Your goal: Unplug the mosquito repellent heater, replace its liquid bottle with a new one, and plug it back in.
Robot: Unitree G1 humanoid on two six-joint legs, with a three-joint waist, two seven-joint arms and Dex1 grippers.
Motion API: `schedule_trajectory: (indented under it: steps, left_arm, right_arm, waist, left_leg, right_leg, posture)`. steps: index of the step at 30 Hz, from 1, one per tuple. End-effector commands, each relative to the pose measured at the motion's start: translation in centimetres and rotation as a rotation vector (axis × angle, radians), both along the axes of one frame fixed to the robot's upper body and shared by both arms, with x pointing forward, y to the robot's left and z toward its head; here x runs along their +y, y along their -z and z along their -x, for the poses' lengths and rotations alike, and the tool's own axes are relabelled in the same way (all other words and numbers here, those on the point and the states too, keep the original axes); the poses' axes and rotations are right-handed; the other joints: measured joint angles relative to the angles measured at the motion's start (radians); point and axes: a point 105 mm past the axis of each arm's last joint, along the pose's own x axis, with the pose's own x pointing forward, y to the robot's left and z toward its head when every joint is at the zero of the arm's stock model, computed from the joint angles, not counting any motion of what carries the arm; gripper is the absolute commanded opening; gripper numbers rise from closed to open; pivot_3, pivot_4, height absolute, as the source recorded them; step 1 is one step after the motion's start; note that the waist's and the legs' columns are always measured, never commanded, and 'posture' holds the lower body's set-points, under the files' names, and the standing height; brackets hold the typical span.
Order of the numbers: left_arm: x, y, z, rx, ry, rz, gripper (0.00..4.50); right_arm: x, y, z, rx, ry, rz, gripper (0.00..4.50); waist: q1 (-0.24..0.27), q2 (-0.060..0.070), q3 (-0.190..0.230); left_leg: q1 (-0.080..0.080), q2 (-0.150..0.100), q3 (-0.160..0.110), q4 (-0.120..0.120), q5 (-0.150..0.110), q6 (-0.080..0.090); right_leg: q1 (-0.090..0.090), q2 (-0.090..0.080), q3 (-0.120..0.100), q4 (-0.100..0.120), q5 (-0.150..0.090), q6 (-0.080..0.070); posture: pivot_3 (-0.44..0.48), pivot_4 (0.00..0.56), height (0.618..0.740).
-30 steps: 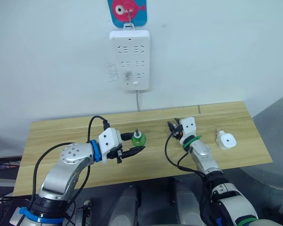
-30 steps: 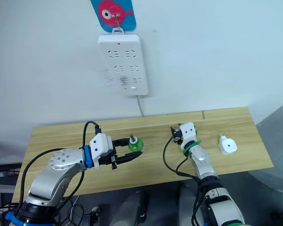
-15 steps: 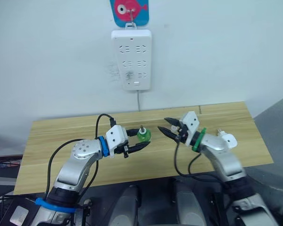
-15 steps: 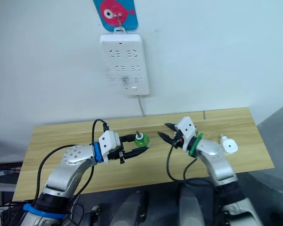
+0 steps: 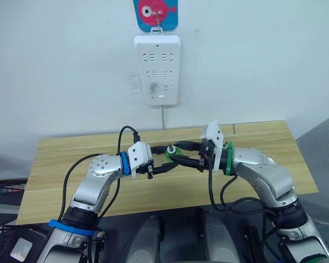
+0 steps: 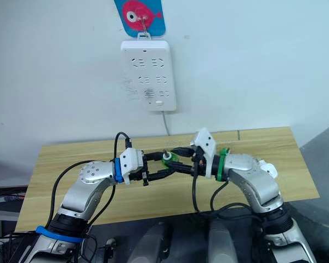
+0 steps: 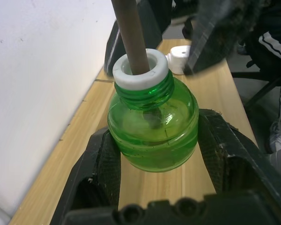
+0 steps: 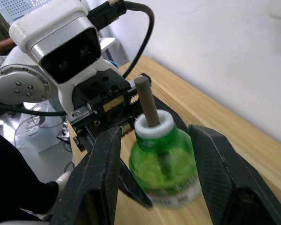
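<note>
Both grippers have closed in mid-table: left gripper (image 5: 165, 163) clamps the green bottle (image 7: 152, 125); right gripper (image 8: 157, 185) straddles it, apparently open. Mistimed release drops it. Heater (image 6: 268, 170) lies far right.

Liquid bottle (image 7: 152, 131): small, rounded, translucent green, with a white collar and a brown wick standing upright from its neck. It sits upright between the jaws of my left gripper (image 5: 165, 160), gripped at its belly, with the open jaws of my right gripper (image 5: 182, 155) flanking it. Mosquito repellent heater (image 6: 267, 170): white, rounded, lying on the surface behind my right gripper, well apart from the bottle.
</note>
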Motion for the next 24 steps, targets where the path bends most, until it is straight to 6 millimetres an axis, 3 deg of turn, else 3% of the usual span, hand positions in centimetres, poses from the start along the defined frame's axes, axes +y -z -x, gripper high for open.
schedule_trajectory:
  steps: [1,5,7,10,16,23,24]
  left_arm:
    - [-0.5,-0.6,0.5,-0.025,0.032,0.013,2.2]
    - [-0.8,-0.8,0.4,-0.025,0.038,0.017,2.2]
    - [-0.9,-0.9,0.4,-0.026,0.04,0.019,2.2]
    - [-1.1,-1.0,0.4,-0.024,0.045,0.022,2.2]
    - [-1.2,-1.1,0.2,-0.01,0.019,0.046,2.2]
    - [-2.0,-2.9,-0.1,-0.035,-0.067,0.171,4.41]
    - [-2.4,-3.2,0.0,-0.05,-0.078,0.19,4.49]
  right_arm:
    - [0.5,-0.5,0.4,-0.047,-0.018,0.007,2.33]
    - [0.9,-0.4,0.2,-0.065,-0.017,0.01,2.17]
    - [1.0,-0.5,0.0,-0.087,-0.011,0.011,1.81]
    - [1.0,-0.5,0.2,-0.11,-0.034,0.013,0.9]
    - [0.4,-0.8,0.2,-0.084,-0.004,-0.037,0.88]
    - [-4.5,-2.8,-2.9,0.222,0.344,-0.38,0.88]
    - [-5.2,-2.8,-3.1,0.275,0.386,-0.432,0.88]
  waist:
    - [0.001,0.0,0.0]
    - [0.001,0.0,0.0]
    - [0.001,0.0,0.0]
    - [0.001,0.0,0.0]
    - [0.001,0.0,0.0]
    - [0.003,0.0,0.0]
    - [0.004,0.0,0.0]
  left_leg:
    - [0.0,0.0,0.0,0.0,0.0,0.0]
    - [0.0,0.0,0.0,0.0,0.0,0.0]
    - [0.0,0.0,0.0,0.0,0.0,0.0]
    - [0.0,0.0,0.0,0.0,0.0,0.0]
    - [0.0,0.0,0.0,0.0,0.0,0.0]
    - [0.0,0.001,-0.001,0.0,0.0,0.0]
    - [0.0,0.001,-0.001,0.0,0.0,0.0]
  right_leg:
    - [0.0,0.0,0.0,0.0,0.0,0.0]
    - [0.0,0.0,0.0,0.001,0.0,0.0]
    - [0.0,0.0,0.0,0.001,0.0,0.0]
    - [0.0,0.0,-0.001,0.0,0.0,0.0]
    - [0.0,0.0,0.0,0.001,0.0,0.0]
    - [0.0,0.0,0.0,0.001,0.0,0.0]
    - [0.0,0.0,0.0,0.001,0.0,0.0]
  posture:
    - [0.107,0.25,0.74]
    - [0.108,0.255,0.74]
    - [0.108,0.257,0.74]
    - [0.11,0.26,0.74]
    - [0.108,0.263,0.74]
    - [0.102,0.27,0.74]
    - [0.102,0.27,0.74]
